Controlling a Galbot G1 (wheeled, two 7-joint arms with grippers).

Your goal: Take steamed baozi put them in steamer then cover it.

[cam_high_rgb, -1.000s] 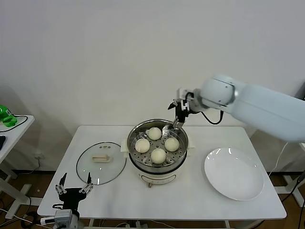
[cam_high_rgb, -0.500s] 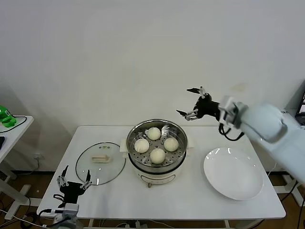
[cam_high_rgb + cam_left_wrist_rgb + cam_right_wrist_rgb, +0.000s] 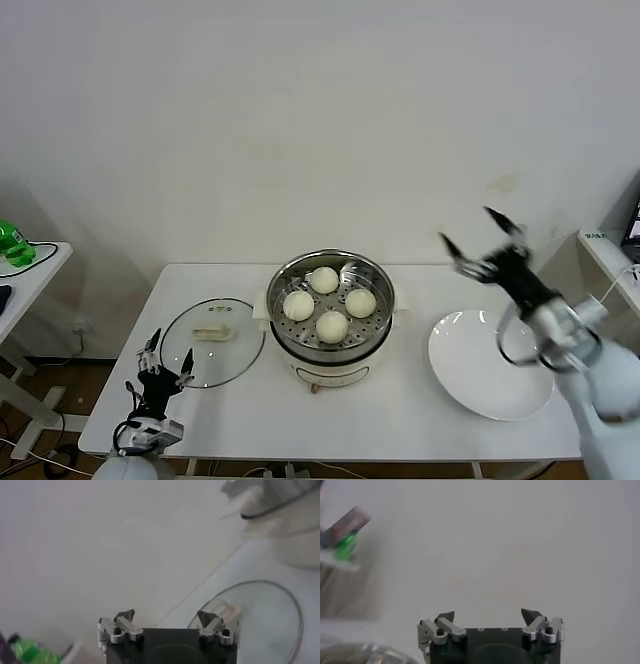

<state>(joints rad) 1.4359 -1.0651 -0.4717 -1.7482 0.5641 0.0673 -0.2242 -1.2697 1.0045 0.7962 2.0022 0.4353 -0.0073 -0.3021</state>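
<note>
The steel steamer stands mid-table with several cream-white baozi on its perforated tray. Its cover, a clear glass lid with a cream handle, lies flat on the table left of it. My left gripper is open and empty near the table's front left corner, just before the lid's near rim. In the left wrist view the left gripper faces the lid. My right gripper is open and empty in the air beyond the plate, right of the steamer. The right wrist view has the right gripper before bare wall.
A flat white plate lies on the right of the white table. A side table at the far left carries a green object. The wall stands close behind the table.
My right arm has swung away from above the steamer's far rim to the right, ending high beyond the plate, open throughout. The left gripper has shifted slightly right, toward the lid.
</note>
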